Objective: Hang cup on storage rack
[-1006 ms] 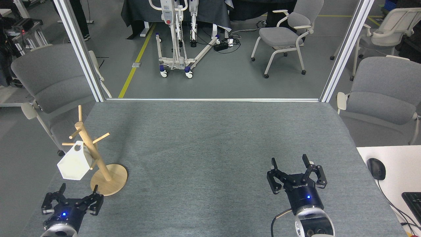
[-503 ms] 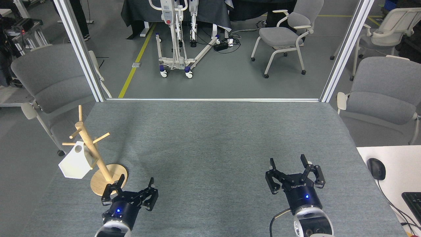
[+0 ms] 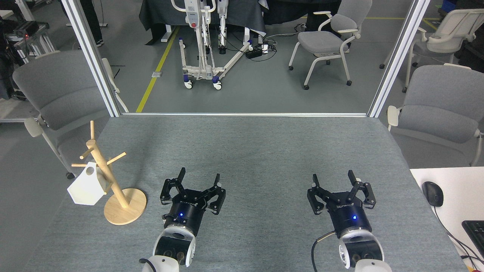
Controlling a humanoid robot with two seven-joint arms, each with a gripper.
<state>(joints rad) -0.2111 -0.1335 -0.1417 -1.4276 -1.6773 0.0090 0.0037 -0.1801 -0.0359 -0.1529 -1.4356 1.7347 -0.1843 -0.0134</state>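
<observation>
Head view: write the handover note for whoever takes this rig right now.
Left gripper: open, empty, over the table right of the rack.
Right gripper: open, empty, over the table's right side.
White faceted cup: hanging by its handle on a lower peg of the wooden mug tree, near the table's left edge.
Done: cup hung, both grippers clear of it.
Left: nothing visible; just check the cup is seated steadily.
</observation>
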